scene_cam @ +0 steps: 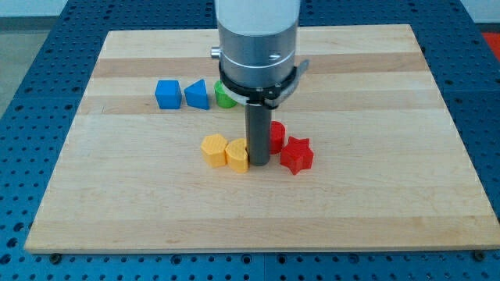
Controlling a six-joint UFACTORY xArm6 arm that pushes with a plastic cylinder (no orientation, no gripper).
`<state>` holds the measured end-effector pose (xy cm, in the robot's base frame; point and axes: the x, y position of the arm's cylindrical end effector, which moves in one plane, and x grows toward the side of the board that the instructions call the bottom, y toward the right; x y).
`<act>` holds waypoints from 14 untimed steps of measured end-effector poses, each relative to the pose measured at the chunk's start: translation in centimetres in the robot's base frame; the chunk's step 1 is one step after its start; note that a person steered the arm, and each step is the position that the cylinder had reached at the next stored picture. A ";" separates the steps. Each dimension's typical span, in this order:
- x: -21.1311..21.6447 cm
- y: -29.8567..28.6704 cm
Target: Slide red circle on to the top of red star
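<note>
The red circle block [277, 136] lies flat on the wooden board, partly hidden behind the dark rod. The red star block [297, 154] lies flat touching it, toward the view's lower right.

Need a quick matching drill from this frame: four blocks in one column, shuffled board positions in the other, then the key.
Blocks:
1. blue cube block
2. red star block
3. green block, shape hidden by the arm
4. yellow hexagon-like block

Places:
A. just to the view's right of the blue triangular block, partly behind the arm
B. furthest toward the view's left in the upper row
C. view's left end of the yellow pair, beside the other yellow block
D. toward the view's right of my tip, next to the red circle block

Pairs: 1-B, 2-D, 3-A, 4-C
</note>
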<state>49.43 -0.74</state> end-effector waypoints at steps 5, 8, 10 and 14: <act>-6.0 1.9; -7.9 3.2; -8.1 7.0; -6.7 7.3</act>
<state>42.77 6.55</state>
